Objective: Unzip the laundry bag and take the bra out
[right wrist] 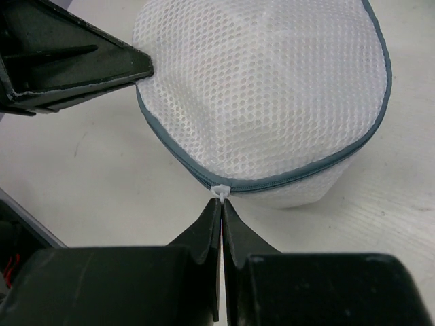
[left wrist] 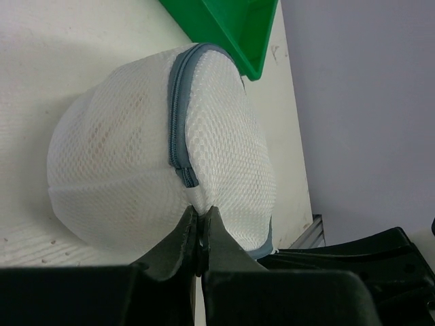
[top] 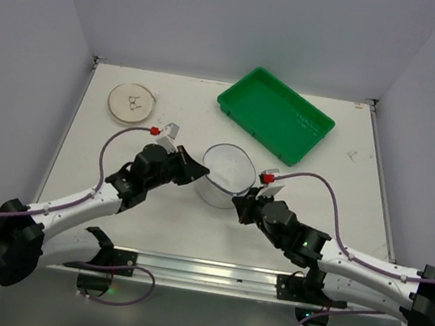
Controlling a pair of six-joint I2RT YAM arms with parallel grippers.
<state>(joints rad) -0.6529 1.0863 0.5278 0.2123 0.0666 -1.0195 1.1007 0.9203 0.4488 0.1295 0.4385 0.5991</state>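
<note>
Bag [top: 227,173]: zipped, on table [top: 342,206], between both grippers | left gripper [left wrist: 199,216]: pinched closed on bag's mesh at its tips | right gripper [right wrist: 221,207]: closed on white pull [right wrist: 220,192]

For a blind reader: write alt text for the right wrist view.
The right arm's fingers, shut, pinch the white zipper pull on a round mesh laundry bag; the left arm's fingers touch its upper-left edge.
</note>
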